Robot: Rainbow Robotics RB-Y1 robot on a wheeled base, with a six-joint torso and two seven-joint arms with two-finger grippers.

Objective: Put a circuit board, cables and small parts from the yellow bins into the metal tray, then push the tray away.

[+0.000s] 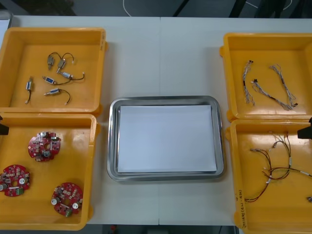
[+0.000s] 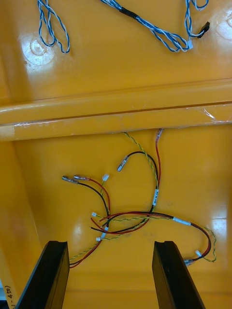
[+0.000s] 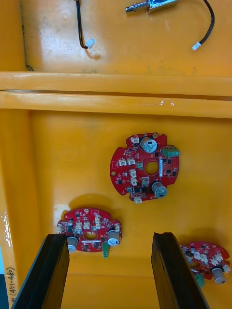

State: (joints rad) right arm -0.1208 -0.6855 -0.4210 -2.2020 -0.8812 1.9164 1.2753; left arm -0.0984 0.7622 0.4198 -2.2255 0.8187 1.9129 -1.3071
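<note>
My left gripper hangs open over the near left yellow bin, which holds three round red circuit boards. One board lies just beyond the fingers, another farther off, and a third beside one finger. My right gripper is open above the near right bin. The red and yellow cables, tangled with black ones, lie just ahead of its fingers. The metal tray sits between the bins, white inside, with nothing in it.
The far left bin holds several small metal parts with black leads. Twisted blue and white cables lie in the far right bin. Bare table stretches beyond the tray to the far edge.
</note>
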